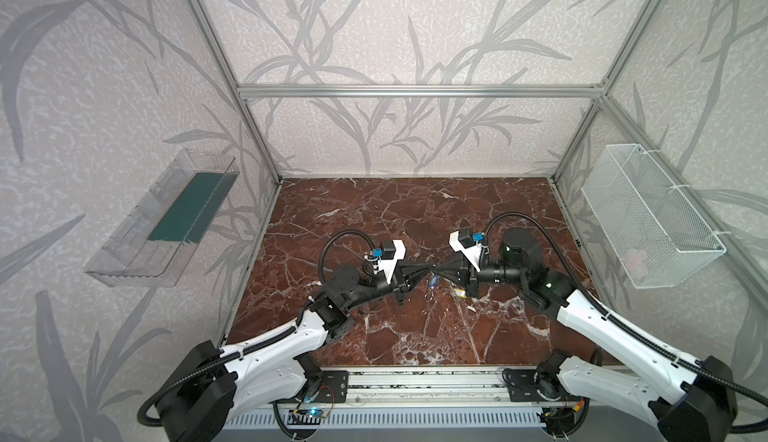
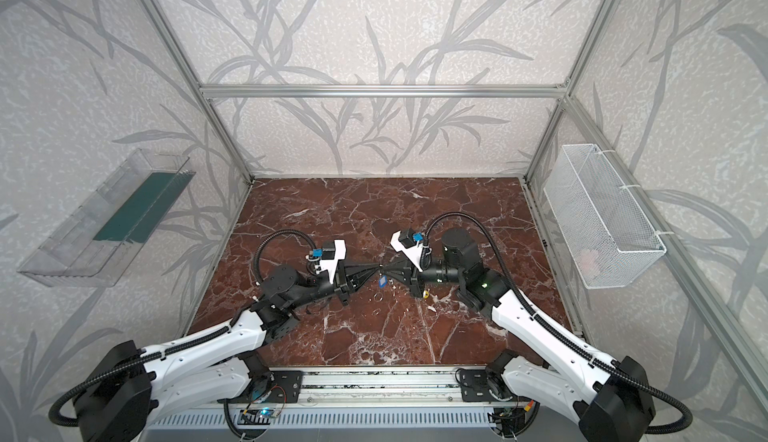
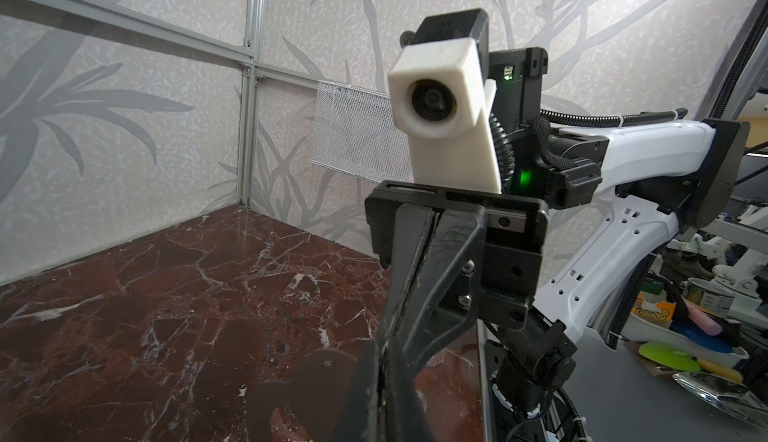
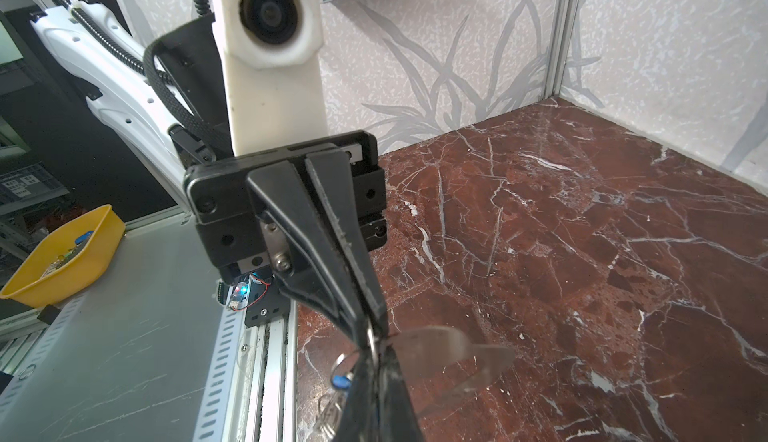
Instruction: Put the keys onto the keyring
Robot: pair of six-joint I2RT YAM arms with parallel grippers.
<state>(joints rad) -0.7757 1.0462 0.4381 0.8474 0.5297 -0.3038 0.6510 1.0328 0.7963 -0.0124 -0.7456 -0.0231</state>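
Observation:
My left gripper [image 1: 429, 270] and right gripper [image 1: 436, 270] meet tip to tip above the middle of the table. Both are shut on the keyring [image 4: 371, 339], a thin metal ring pinched where the tips touch. The blue key [image 1: 433, 281] hangs just under that grip, beside my right fingers [image 4: 341, 382], with a loose metal loop [image 2: 378, 297] dangling lower. The yellow key [image 1: 460, 293] lies on the marble beneath my right gripper, with a small ring [image 1: 451, 292] at its end. In the left wrist view my left gripper [image 3: 380, 377] shows its jaws pressed together.
The red marble table [image 1: 374, 219] is walled by aluminium posts and patterned panels. A white mesh basket [image 1: 648, 215] hangs on the right wall and a clear tray [image 1: 166, 219] on the left. A blurred grey flat shape [image 4: 449, 356] shows beside my right fingers.

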